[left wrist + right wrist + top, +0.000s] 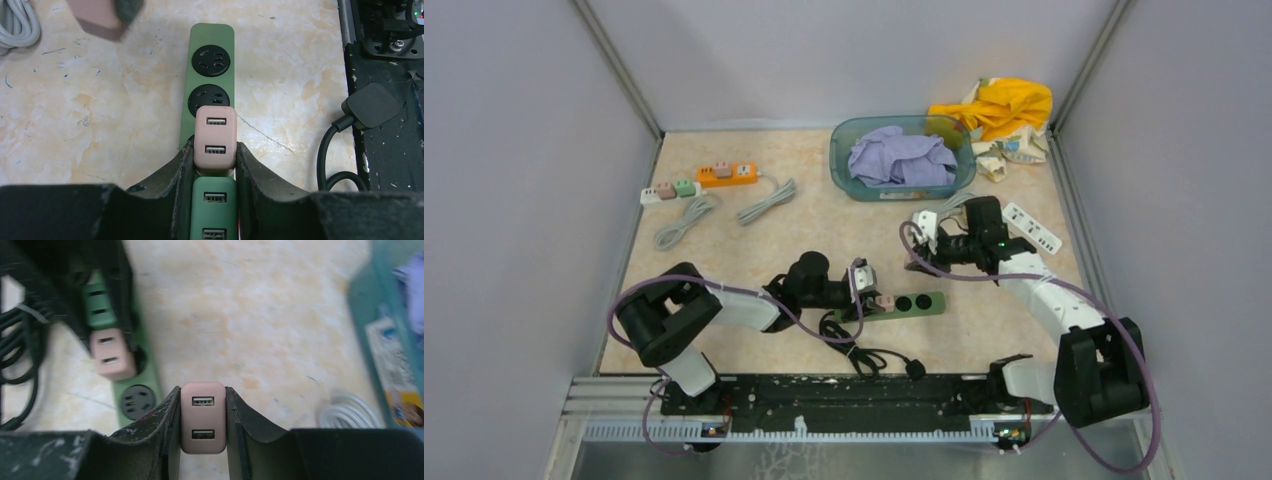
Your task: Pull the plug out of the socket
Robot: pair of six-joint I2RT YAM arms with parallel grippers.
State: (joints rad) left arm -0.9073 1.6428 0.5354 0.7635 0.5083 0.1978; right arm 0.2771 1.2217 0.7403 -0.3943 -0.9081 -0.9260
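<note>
Two pink plugs, two grips
Left gripper (215,150) clamps the seated pink plug (215,137), green socket strip (212,37) running ahead. Only the right wrist view clearly shows the right gripper (202,395) pinching the lifted pink plug (202,417).

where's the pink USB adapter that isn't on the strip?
The pink USB adapter is clamped in the right tool, right of centre in the top view, between the green power strip and the teal basin.

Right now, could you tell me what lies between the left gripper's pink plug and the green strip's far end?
Two empty black sockets on the green strip, clearest in the left wrist view.
</note>
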